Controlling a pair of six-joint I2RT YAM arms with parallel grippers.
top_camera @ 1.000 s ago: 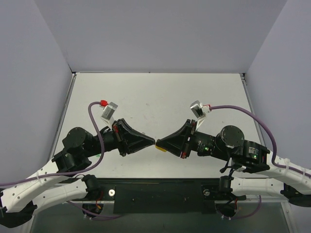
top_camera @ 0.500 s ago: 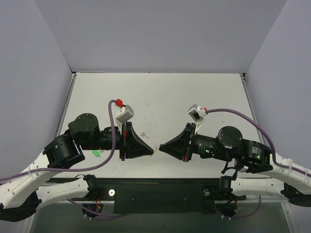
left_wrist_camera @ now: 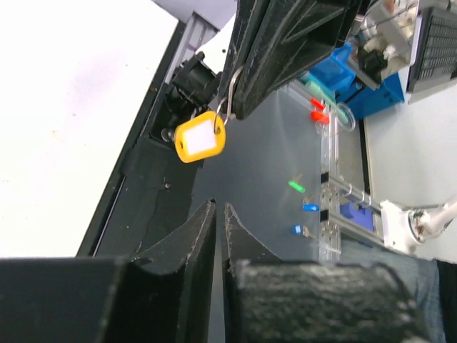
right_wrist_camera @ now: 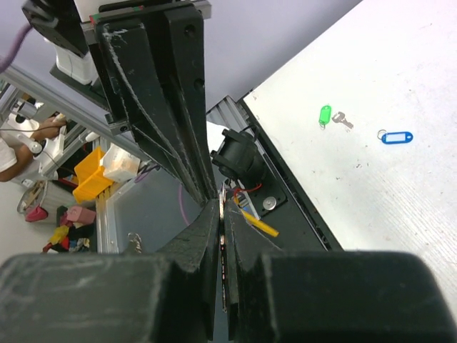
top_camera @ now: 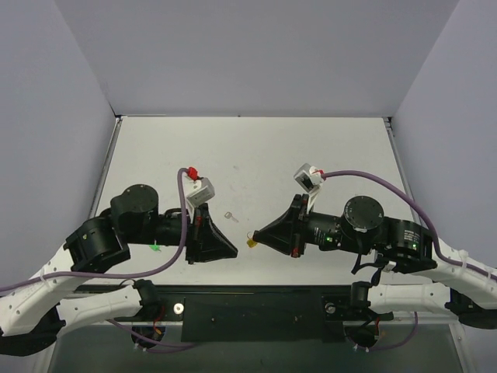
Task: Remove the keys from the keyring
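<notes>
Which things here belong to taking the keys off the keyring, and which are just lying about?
Job: yellow key tag, its ring pinched in the right gripper; tiny silver key loose on the table.
Lying about: green tag with loose key beside it; blue tag.

Keyring (left_wrist_camera: 200,137) tag's glossy yellow plastic with a thin shiny metal ring. Key (top_camera: 230,216) looks like silvery metal. Left pincer (left_wrist_camera: 219,214) and right pincer (right_wrist_camera: 221,214) are scuffed matt black plastic; counter (top_camera: 311,148) matt white.
</notes>
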